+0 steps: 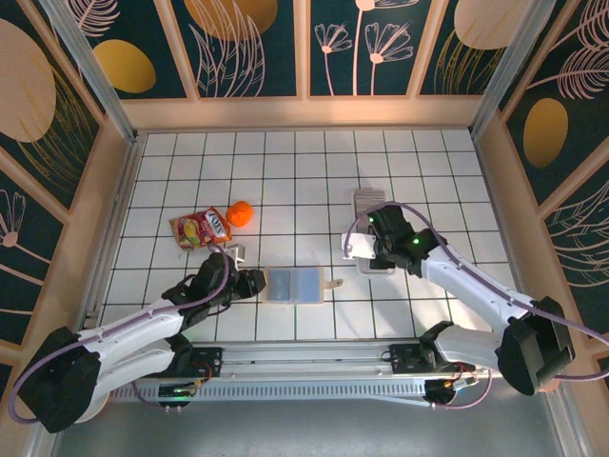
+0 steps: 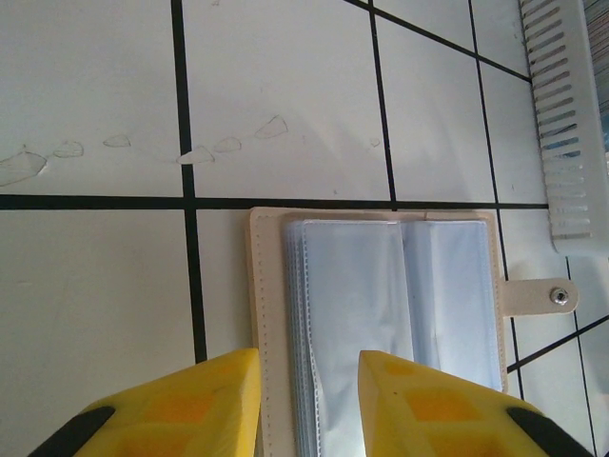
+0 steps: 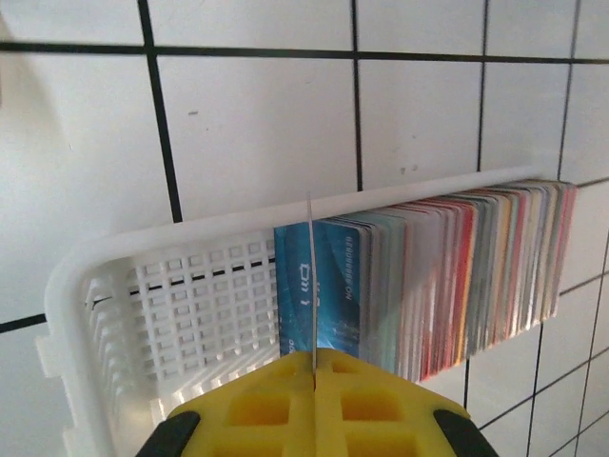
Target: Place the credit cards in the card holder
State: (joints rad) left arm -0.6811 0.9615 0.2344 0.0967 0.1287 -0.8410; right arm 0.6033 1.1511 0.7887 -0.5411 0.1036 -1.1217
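Right wrist: lettering on credit cards [image 3: 428, 276] is illegible.

One card holder [image 1: 295, 285], one white slotted tray [image 3: 190, 295]. One packed row of credit cards [image 3: 457, 276], too tight to count, plus a single card [image 3: 309, 276] apart. One round orange item [image 1: 239, 213], one snack packet [image 1: 200, 228].
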